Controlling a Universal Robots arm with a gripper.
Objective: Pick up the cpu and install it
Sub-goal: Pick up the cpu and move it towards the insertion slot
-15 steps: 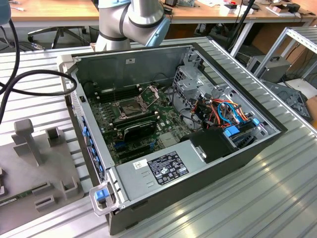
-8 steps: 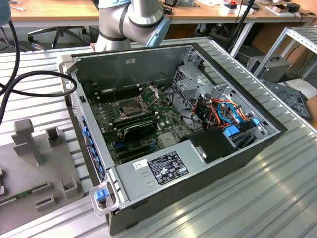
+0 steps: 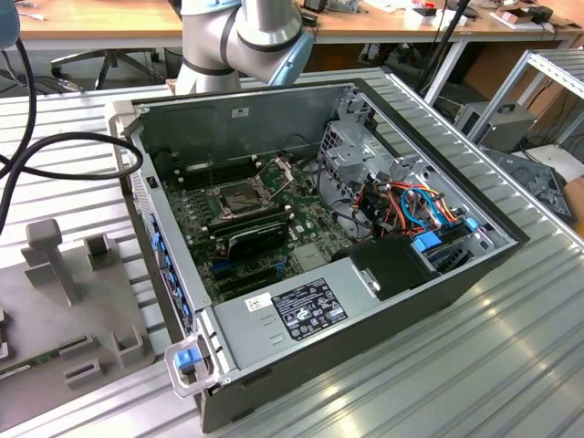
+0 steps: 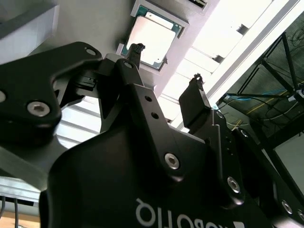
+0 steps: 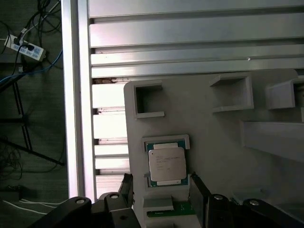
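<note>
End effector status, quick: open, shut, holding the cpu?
End effector: open, holding nothing. The cpu lies in its grey fixture, just beyond the fingertips.

Cpu (image 5: 166,163): pale metal (satin, smooth).

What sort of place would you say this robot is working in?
Probably a robotics lab or workshop: an open computer case sits on a slatted aluminium table, the cpu rests in a grey fixture tray, and wooden desks stand behind.
</note>
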